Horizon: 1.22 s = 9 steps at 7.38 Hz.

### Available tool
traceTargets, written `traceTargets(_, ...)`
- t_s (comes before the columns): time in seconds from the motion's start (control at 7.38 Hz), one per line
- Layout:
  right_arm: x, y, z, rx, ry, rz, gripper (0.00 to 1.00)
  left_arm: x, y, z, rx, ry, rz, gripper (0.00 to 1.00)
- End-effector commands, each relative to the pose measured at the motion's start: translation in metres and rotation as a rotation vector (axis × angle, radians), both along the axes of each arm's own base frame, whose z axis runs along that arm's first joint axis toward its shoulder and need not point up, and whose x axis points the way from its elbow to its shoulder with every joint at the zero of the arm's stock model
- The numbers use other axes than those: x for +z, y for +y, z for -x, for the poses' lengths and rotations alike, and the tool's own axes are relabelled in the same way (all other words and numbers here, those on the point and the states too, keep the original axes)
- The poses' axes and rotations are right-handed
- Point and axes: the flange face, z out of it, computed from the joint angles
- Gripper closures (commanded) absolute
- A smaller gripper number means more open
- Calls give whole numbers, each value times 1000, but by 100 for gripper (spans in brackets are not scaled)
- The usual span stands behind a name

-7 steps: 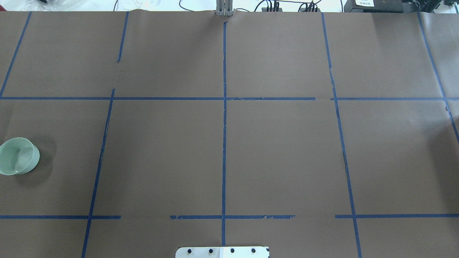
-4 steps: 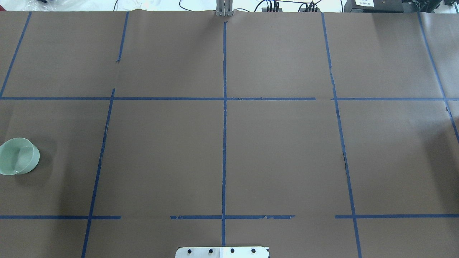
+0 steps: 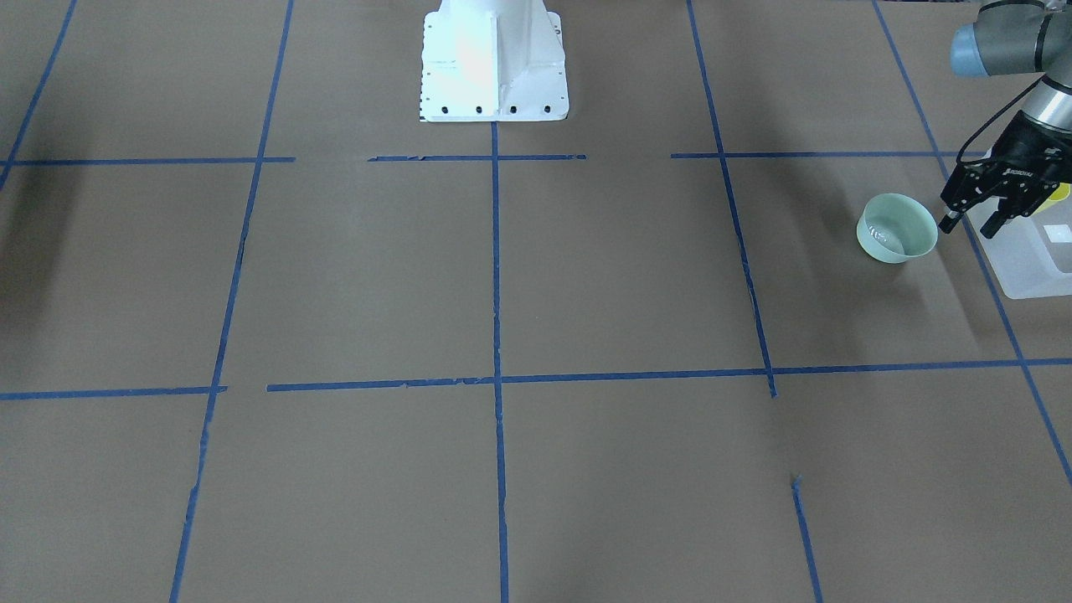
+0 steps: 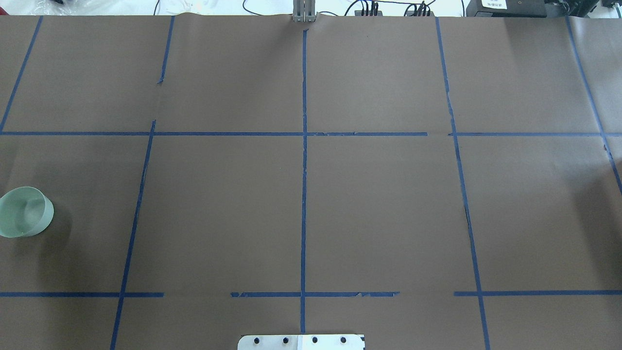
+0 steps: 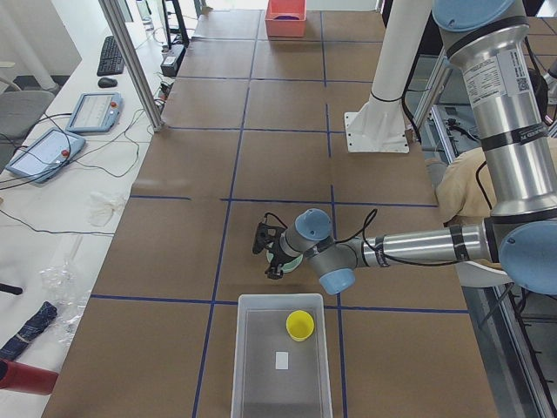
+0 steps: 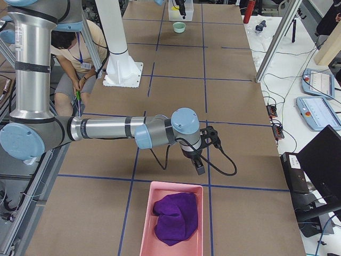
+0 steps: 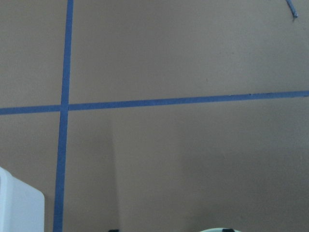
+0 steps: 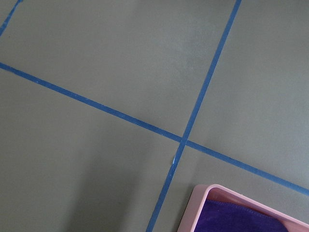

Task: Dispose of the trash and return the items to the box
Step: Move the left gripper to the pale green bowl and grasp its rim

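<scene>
The yellow cup stands inside the frosted white box at the table's left end. A sliver of the cup shows behind my left gripper in the front-facing view, where the box is cut by the edge. My left gripper hangs open and empty between the box and a pale green bowl, above the bowl's rim on the box side. It also shows in the exterior left view. My right gripper hovers near a pink tray; it is wide open.
The green bowl sits upright at the overhead view's left edge. The pink tray holds a purple cloth at the table's right end. The white robot base stands at the table's middle. Blue tape lines grid the brown table.
The bowl has not moved. The dark streak seen inside it earlier is gone and the shadow beside it has shifted.
</scene>
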Motion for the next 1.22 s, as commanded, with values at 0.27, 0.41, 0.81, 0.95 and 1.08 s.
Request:
traceTargets(0.27,-1,0,2,-4,1,-21,0,14,14,-42,71,-54,-17,75)
traceTargets(0.41,-1,0,1,-3,1,-21,0,14,15,-42,78,-54,-21,99)
traceTargets(0.81,5,12,3,-8,-19,-31,0,-11,12,-41,86,-19,-64,100)
traceTargets(0.95,5,12,4,-11,-24,-31,0,-26,18,-45,180,47,-57,100)
traceTargets(1.08,4,11,4,-11,-24,-33,0,-28,15,-15,220,64,-98,100)
